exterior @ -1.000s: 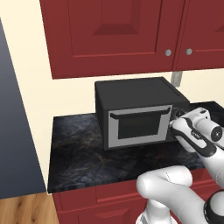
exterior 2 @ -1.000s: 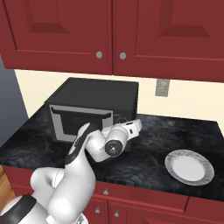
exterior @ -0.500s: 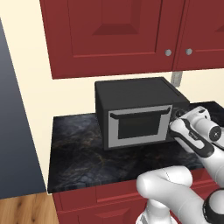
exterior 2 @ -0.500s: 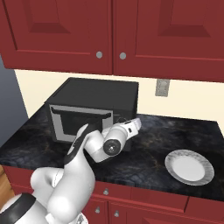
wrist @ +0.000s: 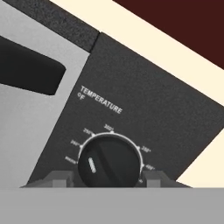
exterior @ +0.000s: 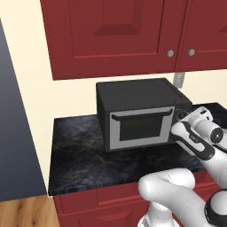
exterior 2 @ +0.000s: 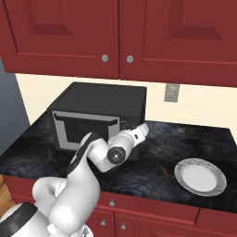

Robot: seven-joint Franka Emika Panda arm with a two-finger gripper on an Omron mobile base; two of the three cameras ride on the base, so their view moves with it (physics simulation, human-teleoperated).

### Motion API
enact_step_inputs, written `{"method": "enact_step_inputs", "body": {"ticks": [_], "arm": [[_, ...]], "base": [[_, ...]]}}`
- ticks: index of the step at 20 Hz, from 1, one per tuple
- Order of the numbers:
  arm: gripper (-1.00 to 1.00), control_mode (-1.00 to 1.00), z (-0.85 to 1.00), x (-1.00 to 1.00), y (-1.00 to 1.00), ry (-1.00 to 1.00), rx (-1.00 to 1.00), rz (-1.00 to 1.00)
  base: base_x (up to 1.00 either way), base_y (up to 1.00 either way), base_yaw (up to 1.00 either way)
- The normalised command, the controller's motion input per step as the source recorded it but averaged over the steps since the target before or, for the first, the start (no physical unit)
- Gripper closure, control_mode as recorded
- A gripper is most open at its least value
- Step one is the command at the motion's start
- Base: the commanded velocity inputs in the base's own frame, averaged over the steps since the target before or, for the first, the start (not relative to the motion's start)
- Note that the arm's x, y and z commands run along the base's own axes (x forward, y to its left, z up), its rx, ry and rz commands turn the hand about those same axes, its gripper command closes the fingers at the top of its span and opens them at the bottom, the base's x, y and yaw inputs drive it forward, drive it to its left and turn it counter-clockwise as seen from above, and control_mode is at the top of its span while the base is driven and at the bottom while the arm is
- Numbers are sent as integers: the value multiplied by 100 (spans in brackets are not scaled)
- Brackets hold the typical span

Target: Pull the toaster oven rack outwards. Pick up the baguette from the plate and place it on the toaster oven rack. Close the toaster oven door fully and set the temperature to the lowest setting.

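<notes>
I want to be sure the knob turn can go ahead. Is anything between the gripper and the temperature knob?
Nothing visible is. In the hand view the temperature knob sits right between the two fingertips of the gripper, on the toaster oven side panel. The toaster oven door is closed.

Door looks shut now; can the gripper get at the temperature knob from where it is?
Probably yes: the gripper sits right at the temperature knob, fingertips flanking it, nothing between, with the toaster oven door closed.
</notes>
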Motion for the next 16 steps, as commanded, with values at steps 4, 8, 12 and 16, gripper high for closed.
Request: {"method": "enact_step_inputs", "body": {"ticks": [4,8,12,16], "arm": [[100,-100,-10,0,0,0,-8,0],[100,-100,-10,0,0,0,-8,0],[100,-100,-8,0,0,-1,-7,0],[100,-100,-10,0,0,-3,-7,0]], "base": [[0,0,0],[0,0,0],[0,0,0],[0,0,0]]}}
